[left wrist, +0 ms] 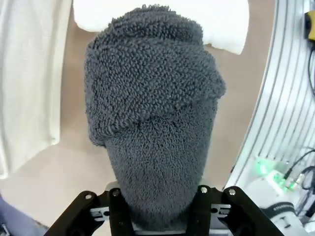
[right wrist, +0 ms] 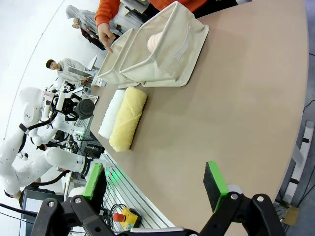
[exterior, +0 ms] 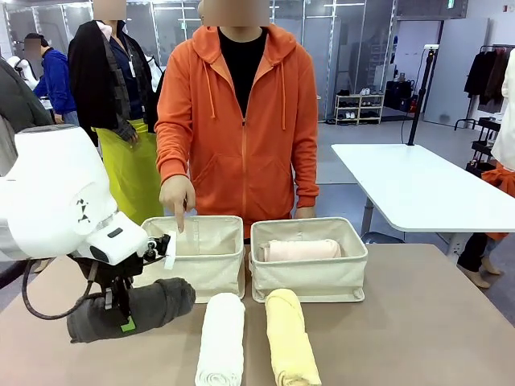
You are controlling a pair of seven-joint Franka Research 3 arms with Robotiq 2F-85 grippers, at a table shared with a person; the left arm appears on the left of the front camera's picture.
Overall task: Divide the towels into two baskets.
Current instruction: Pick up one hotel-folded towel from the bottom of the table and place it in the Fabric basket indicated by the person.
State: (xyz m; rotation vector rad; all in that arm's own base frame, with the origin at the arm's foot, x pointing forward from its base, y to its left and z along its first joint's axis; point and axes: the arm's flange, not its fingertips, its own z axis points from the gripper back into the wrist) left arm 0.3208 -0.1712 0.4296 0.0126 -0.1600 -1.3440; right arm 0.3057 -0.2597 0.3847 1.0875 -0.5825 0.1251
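Clenching the dark grey towel, the left end effector sits beside the empty basket.
One pink towel fills the basket alongside; three remain; right end effector released.

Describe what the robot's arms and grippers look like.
The glossy white, rounded left arm trails a black cable and carries a black left gripper. The black right gripper has jointed links and green-padded fingers.

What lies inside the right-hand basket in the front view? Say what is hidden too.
A pale pink rolled towel lies inside the right-hand basket. The front wall covers the towel's underside and the floor, so anything lower cannot be seen.
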